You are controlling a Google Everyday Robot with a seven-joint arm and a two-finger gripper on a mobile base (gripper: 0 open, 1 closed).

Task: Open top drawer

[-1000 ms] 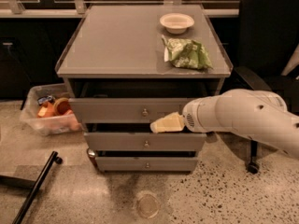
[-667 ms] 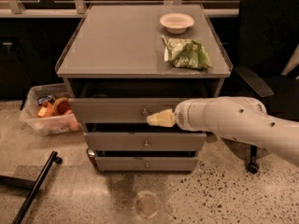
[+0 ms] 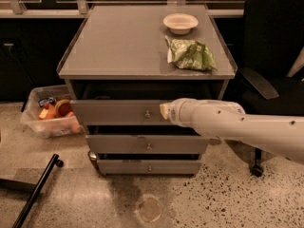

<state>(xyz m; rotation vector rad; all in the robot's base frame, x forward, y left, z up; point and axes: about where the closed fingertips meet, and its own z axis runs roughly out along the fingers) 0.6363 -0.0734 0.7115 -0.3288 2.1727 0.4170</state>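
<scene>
A grey cabinet fills the middle of the frame; the top drawer (image 3: pixel 114 112) sits just under its counter (image 3: pixel 118 46), above two narrower drawers, with a dark gap over its front. The white arm (image 3: pixel 237 127) reaches in from the right edge across that front, below a green bag (image 3: pixel 190 55) and a white bowl (image 3: pixel 180 23) at upper right. The gripper (image 3: pixel 165 111) is just right of the drawer's small knob (image 3: pixel 147 113); I cannot tell whether it is spread or closed.

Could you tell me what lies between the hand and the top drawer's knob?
Bare drawer front only; in the camera view the hand sits right of the knob on the top drawer.
</scene>
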